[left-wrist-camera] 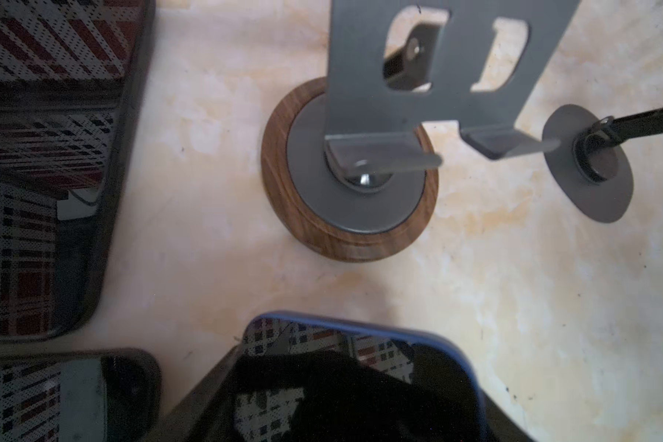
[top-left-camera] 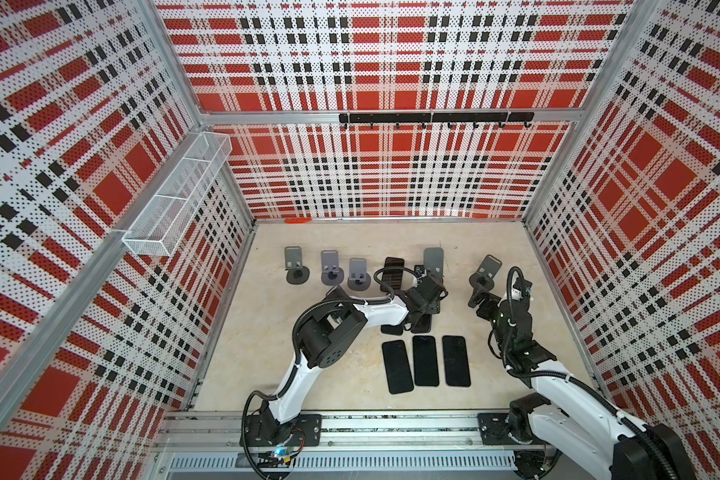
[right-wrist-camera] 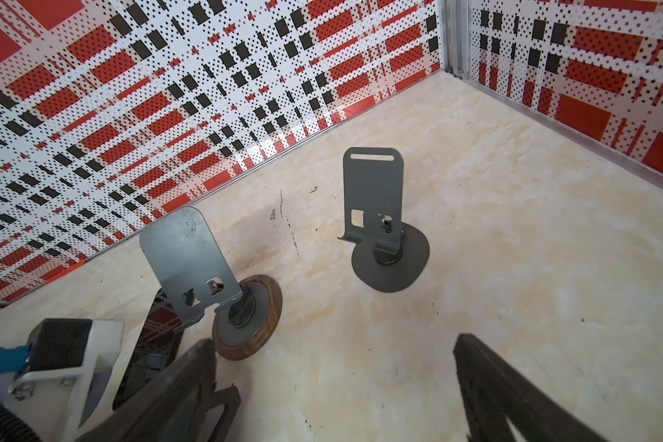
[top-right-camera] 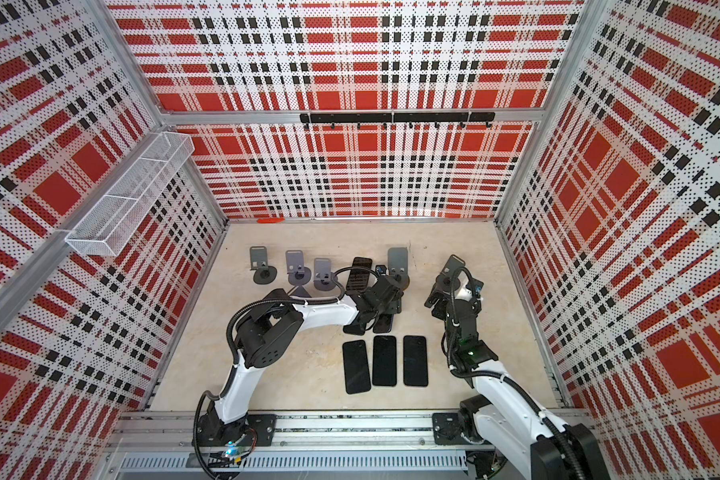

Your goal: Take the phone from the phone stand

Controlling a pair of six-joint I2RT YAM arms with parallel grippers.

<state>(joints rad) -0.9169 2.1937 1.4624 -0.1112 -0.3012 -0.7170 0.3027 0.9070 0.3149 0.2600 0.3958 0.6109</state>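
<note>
Left wrist view: blue-edged phone (left-wrist-camera: 360,382) is noted off the wood-based stand (left-wrist-camera: 349,199), under left fingers (top-left-camera: 420,314) whose hold cannot be told, right fingers (right-wrist-camera: 513,394) wide, empty; judged stiff, slick, best taken by long edges.

We see bright, even light and soft shadows. In both top views the walls (top-left-camera: 80,145) bend at the edges. The left wrist view blurs the near phone (left-wrist-camera: 360,363), whose glass mirrors plaid.

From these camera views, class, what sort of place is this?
Likely a robot test cell: left arm and right arm mounted on a rail, perforated plaid walls around the table, phone stands and phones in rows.
</note>
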